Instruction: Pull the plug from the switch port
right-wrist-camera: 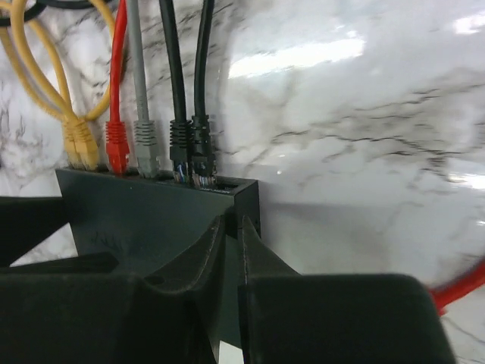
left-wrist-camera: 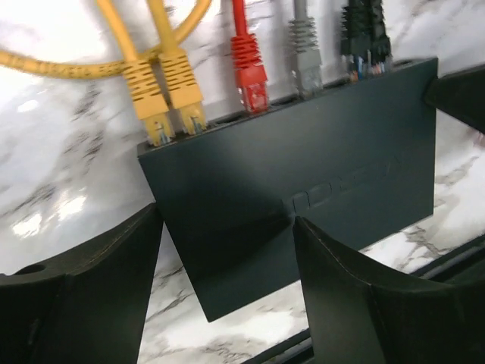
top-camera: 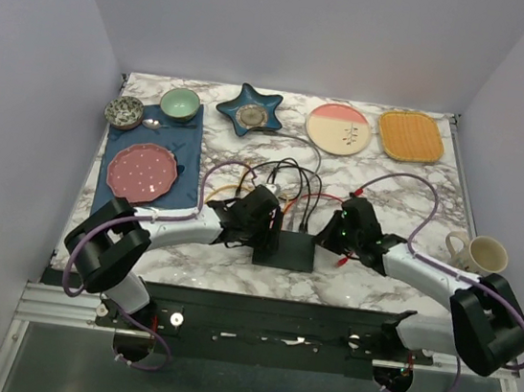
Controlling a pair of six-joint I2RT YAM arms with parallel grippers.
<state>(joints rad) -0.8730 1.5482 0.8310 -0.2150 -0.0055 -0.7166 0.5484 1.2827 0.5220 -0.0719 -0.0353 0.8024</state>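
The switch (top-camera: 286, 249) is a flat matte-black box near the table's front edge. In the left wrist view the switch (left-wrist-camera: 318, 152) has two yellow plugs (left-wrist-camera: 168, 95), a red plug (left-wrist-camera: 250, 76), a grey plug (left-wrist-camera: 307, 64) and two black plugs (left-wrist-camera: 365, 38) in its far edge. My left gripper (left-wrist-camera: 227, 218) is open, its fingers straddling the switch's near-left corner. My right gripper (right-wrist-camera: 233, 221) is shut, its tips over the right end of the switch (right-wrist-camera: 136, 208), just in front of the black plugs (right-wrist-camera: 191, 144).
Cables loop over the marble behind the switch (top-camera: 275, 174). A pink plate (top-camera: 141, 171) on a blue cloth lies left. A green bowl (top-camera: 179, 104), star dish (top-camera: 250, 109) and two plates stand at the back. A mug (top-camera: 477, 251) is at the right.
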